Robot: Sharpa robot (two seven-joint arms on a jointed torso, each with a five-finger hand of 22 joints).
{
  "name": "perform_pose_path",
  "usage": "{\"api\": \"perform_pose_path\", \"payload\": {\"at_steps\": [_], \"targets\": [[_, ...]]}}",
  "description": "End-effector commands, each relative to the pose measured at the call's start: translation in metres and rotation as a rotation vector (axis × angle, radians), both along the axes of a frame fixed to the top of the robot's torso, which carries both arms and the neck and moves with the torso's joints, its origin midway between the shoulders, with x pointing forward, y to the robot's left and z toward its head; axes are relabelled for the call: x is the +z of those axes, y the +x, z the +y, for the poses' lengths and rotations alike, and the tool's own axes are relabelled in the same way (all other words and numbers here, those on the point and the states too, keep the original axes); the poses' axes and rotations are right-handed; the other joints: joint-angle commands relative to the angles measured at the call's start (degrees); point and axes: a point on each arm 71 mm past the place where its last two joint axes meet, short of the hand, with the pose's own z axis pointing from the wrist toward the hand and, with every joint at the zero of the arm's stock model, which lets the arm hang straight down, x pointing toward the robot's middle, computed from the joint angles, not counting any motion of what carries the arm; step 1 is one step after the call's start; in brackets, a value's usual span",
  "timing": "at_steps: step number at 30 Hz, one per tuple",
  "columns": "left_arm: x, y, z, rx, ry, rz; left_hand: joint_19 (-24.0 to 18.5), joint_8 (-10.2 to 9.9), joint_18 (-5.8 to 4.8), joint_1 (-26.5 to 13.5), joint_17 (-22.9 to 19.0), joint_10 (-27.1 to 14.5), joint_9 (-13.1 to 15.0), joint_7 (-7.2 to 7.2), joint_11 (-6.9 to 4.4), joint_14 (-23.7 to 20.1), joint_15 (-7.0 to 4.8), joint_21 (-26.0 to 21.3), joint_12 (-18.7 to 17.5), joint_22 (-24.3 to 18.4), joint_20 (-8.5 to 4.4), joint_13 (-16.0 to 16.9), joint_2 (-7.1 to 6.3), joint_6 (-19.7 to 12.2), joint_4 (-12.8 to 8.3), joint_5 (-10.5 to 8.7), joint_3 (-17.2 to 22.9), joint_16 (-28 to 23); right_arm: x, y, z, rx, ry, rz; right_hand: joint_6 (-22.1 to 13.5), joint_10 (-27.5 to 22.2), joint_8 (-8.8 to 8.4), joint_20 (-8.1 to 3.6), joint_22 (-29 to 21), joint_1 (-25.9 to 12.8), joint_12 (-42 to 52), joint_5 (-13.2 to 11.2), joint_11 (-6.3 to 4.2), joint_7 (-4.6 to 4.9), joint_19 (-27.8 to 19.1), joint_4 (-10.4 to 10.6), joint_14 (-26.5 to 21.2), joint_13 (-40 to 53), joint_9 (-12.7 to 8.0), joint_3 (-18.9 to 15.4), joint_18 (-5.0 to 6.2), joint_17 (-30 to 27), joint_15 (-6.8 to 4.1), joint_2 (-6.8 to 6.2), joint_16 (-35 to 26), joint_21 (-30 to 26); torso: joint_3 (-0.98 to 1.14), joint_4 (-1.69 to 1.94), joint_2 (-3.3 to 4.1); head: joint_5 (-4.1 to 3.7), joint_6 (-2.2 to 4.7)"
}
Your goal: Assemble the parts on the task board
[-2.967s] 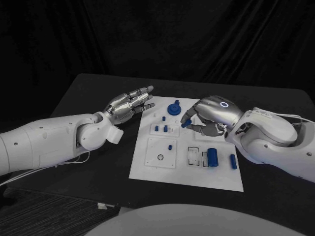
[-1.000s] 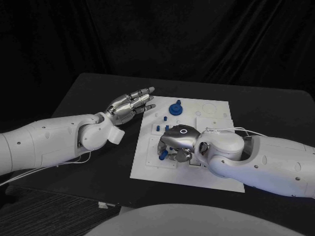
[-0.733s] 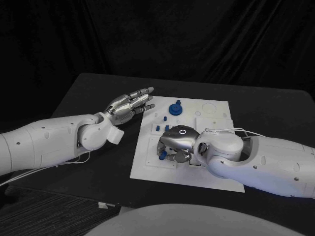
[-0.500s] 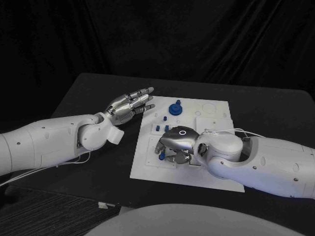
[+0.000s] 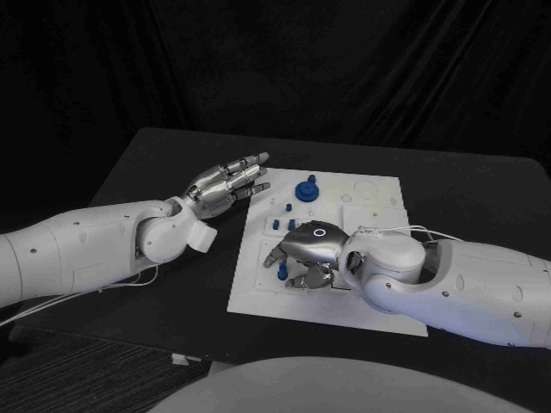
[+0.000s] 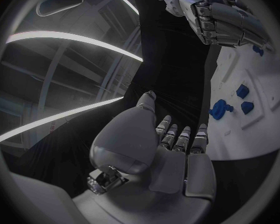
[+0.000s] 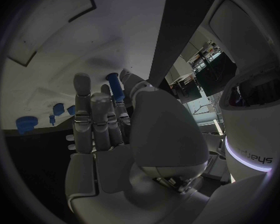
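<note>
The white task board [image 5: 337, 308] lies mid-table. My right hand [image 5: 308, 252] hangs low over its near-left part and has let go of a small blue peg [image 5: 281, 263] between its open thumb and fingers; the right wrist view has that peg [image 7: 114, 87] at the fingertips on the board [image 7: 65, 40]. My left hand [image 5: 230, 182] hovers open beside the board's far-left corner, fingers spread, holding nothing. A blue knob [image 5: 306, 189] stands at the board's far edge, with small blue pegs [image 5: 284, 207] near it. In the left wrist view the knob [image 6: 221, 109] lies beyond my left hand [image 6: 177, 149].
The black table [image 5: 164, 172] surrounds the board, with bare room to the left and far right. My right forearm [image 5: 474, 284] covers the board's near-right part. Two more blue pieces [image 6: 242, 90] sit by the knob, beyond the right hand [image 6: 224, 15].
Since three seconds ago my right hand carried the blue peg from the board's far middle to its near-left part. In the last half second its fingers stretched out a little. The left hand stayed put.
</note>
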Motion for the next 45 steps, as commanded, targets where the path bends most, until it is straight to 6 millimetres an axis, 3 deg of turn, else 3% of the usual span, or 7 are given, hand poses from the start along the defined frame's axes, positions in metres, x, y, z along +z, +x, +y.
{"api": "perform_pose_path", "payload": {"at_steps": [1,12,21,24,28,30,45], "targets": [[0.0,0.0,-0.001,-0.005,-0.02,-0.003,0.13,0.28,0.57,-0.06,0.06,-0.2,0.04,0.25,0.24,-0.06,-0.01,0.24,0.27,0.06,-0.14,0.06,0.51,-0.06,-0.21,0.18,-0.06,0.22,0.004,0.001,-0.004,-0.013,0.059,-0.036,-0.69,-3.22,0.29,0.18,1.26,-0.09,0.62,-0.18,0.31,-0.09,-0.75,0.42,-0.99,0.19,-0.28,-2.08,1.02,-0.53,-0.01,0.42,-0.17,-1.79,0.0,-0.01,0.01,-0.03,0.0],[0.0,-0.001,0.002,0.001,-0.019,-0.005,0.13,0.3,0.57,-0.07,0.05,-0.21,0.04,0.24,0.24,-0.07,-0.02,0.24,0.29,0.04,-0.15,0.06,0.53,-0.06,-0.23,0.18,-0.05,0.21,0.05,0.009,-0.048,-0.081,0.303,-0.194,-6.32,-13.39,0.04,0.46,1.0,3.17,7.35,-0.56,1.31,0.77,-2.54,7.45,-5.25,1.48,-2.09,-7.69,1.38,-5.33,0.2,-0.89,-1.94,-6.34,-0.01,0.02,0.0,-0.07,0.0],[0.0,-0.001,0.003,0.008,-0.018,-0.008,0.15,0.32,0.57,-0.06,0.06,-0.2,0.05,0.24,0.24,-0.06,-0.02,0.25,0.35,0.09,-0.16,0.07,0.52,-0.01,-0.24,0.2,-0.05,0.24,0.11,0.028,-0.113,-0.277,0.455,-0.224,0.72,-10.6,3.13,-0.96,1.17,2.63,40.84,-0.32,-2.52,4.36,-1.48,8.55,-4.77,19.68,-0.75,-8.33,1.59,-5.77,-1.48,0.41,-0.13,-7.14,-0.03,0.05,-0.03,-0.47,0.0],[0.0,-0.001,0.003,0.009,-0.017,-0.009,0.16,0.35,0.57,-0.06,0.07,-0.19,0.06,0.24,0.24,-0.05,-0.02,0.26,0.4,0.11,-0.16,0.09,0.51,0.07,-0.26,0.21,-0.06,0.28,0.112,0.034,-0.134,-0.367,0.378,-0.185,4.95,-3.99,5.33,-2.13,1.41,0.96,58.07,0.33,-4.33,3.39,-0.48,8.15,-3.43,35.92,0.74,-8.84,1.49,-4.52,-2.59,1.47,1.18,-6.41,0.0,0.01,0.0,-0.66,0.0],[0.0,-0.001,0.002,0.01,-0.019,-0.011,0.16,0.35,0.57,-0.06,0.07,-0.19,0.06,0.24,0.24,-0.05,-0.02,0.26,0.4,0.11,-0.16,0.09,0.51,0.07,-0.26,0.21,-0.06,0.28,0.1,0.04,-0.155,-0.467,0.16,-0.118,14.89,27.78,10.04,-4.0,6.34,-10.87,76.98,-0.81,-6.15,0.94,10.06,9.2,10.11,76.79,3.59,-10.73,-2.17,22.74,-4.98,3.39,18.46,20.62,-0.01,0.04,0.0,-1.24,0.0],[0.0,-0.001,0.002,0.009,-0.02,-0.011,0.17,0.38,0.58,-0.06,0.07,-0.18,0.07,0.24,0.24,-0.05,-0.02,0.26,0.42,0.12,-0.16,0.09,0.48,0.1,-0.27,0.23,-0.08,0.29,0.09,0.04,-0.163,-0.509,0.039,-0.098,17.09,32.43,10.67,-4.85,7.35,-14.37,78.87,-1.09,-7.12,0.01,11.73,9.09,12.15,83.7,4.24,-10.34,-2.91,28.49,-5.9,3.3,21.55,26.19,0.0,0.02,0.01,-1.54,0.0],[0.0,-0.001,0.002,0.006,-0.022,-0.01,0.17,0.39,0.57,-0.07,0.06,-0.19,0.06,0.25,0.25,-0.06,-0.03,0.26,0.41,0.11,-0.15,0.09,0.47,0.07,-0.29,0.26,-0.09,0.26,0.038,0.033,-0.182,-0.66,-0.286,0.052,26.97,33.16,15.08,-7.38,10.28,-32.57,79.16,1.36,-10.05,-3.68,14.78,9.6,13.98,84.87,14.35,-6.68,-5.27,34.82,-8.32,2.98,24.72,43.5,0.0,0.03,0.02,-2.07,0.0]]}}
